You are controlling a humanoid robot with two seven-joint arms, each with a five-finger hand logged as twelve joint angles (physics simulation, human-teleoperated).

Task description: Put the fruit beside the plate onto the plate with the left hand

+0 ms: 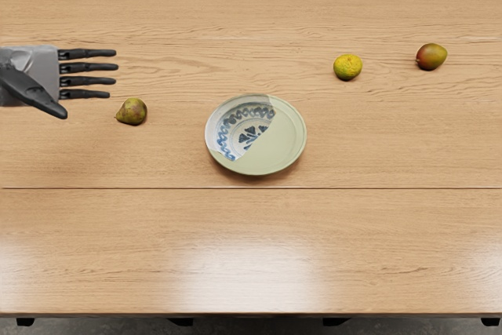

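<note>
A small green-brown pear (132,111) lies on the wooden table, to the left of a round pale-green plate (284,147) with a blue pattern on one half. My left hand (74,78) comes in from the left edge, its fingers stretched straight out toward the right and its thumb angled down. It holds nothing and sits up and to the left of the pear, apart from it. The right arm does not show.
A yellow-green citrus fruit (347,67) and a red-green mango (431,56) lie farther off at the back right. The table's (251,249) front half is bare wood, with its far edge at the top of the view.
</note>
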